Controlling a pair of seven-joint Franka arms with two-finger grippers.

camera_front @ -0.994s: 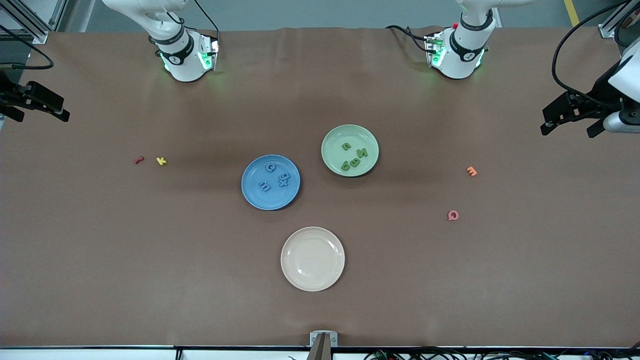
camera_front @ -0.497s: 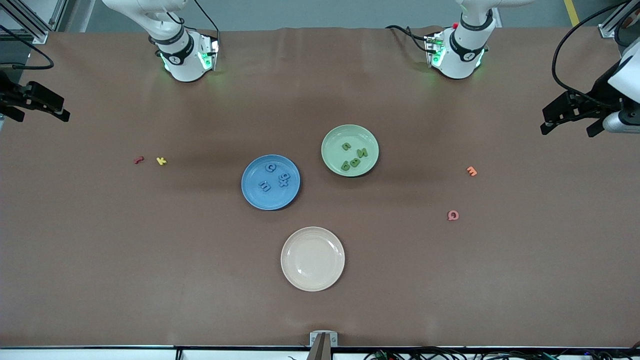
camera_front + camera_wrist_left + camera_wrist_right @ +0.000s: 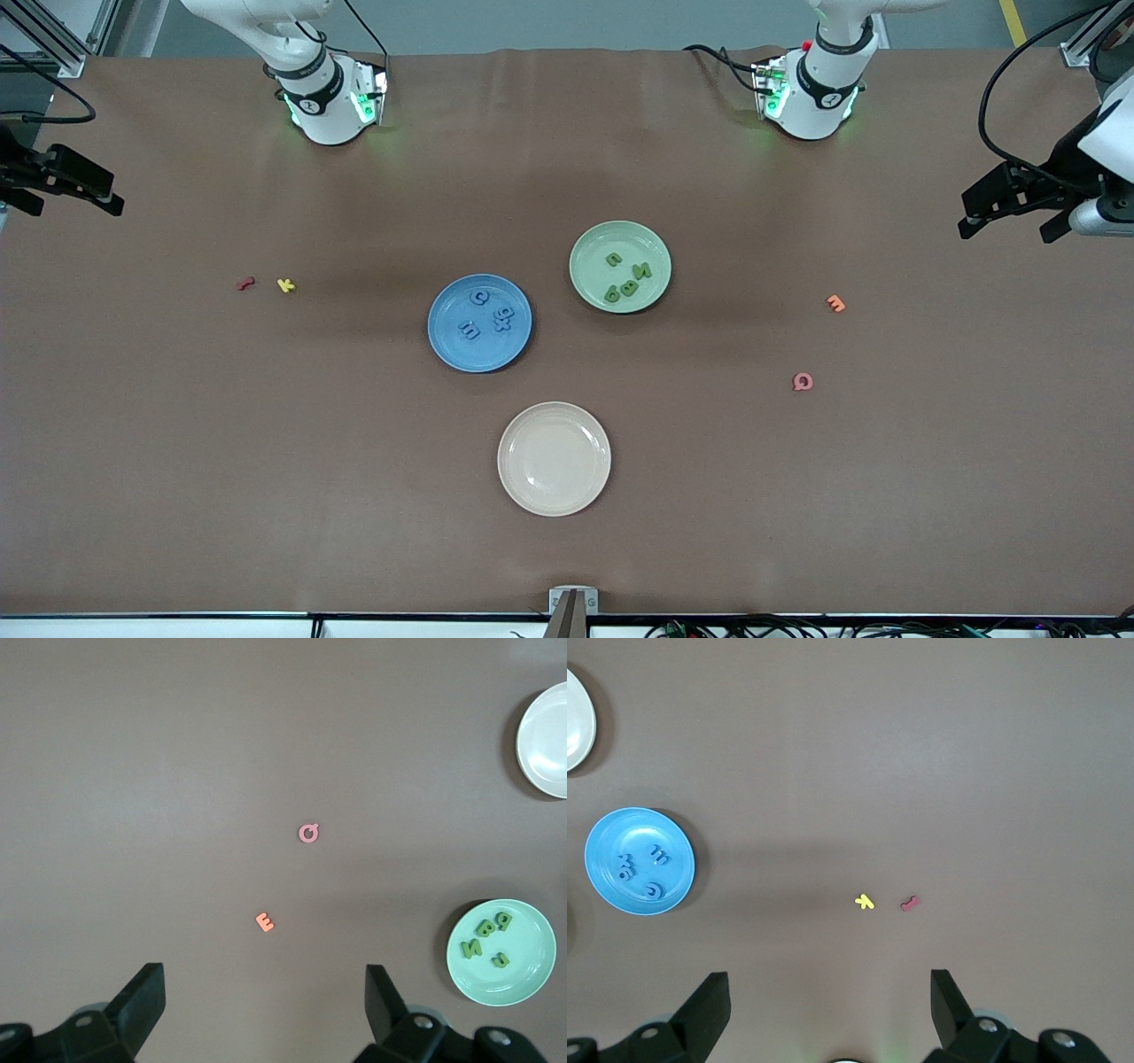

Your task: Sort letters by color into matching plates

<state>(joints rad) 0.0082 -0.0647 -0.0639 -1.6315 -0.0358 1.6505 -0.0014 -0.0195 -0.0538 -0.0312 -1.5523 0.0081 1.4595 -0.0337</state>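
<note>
I work in a robotics lab: my two arm bases [image 3: 323, 97] bolted to a brown-covered table [image 3: 177, 443], aluminium framing [image 3: 53, 44], loose cables [image 3: 1010, 97] at the edges

Front cam looks down from high across the table at my bases, taking in everything, while my wrist cams look straight down from well up: left shares the green plate [image 3: 501, 951] [image 3: 620, 266], right the blue plate [image 3: 640, 861] [image 3: 479, 322].
</note>
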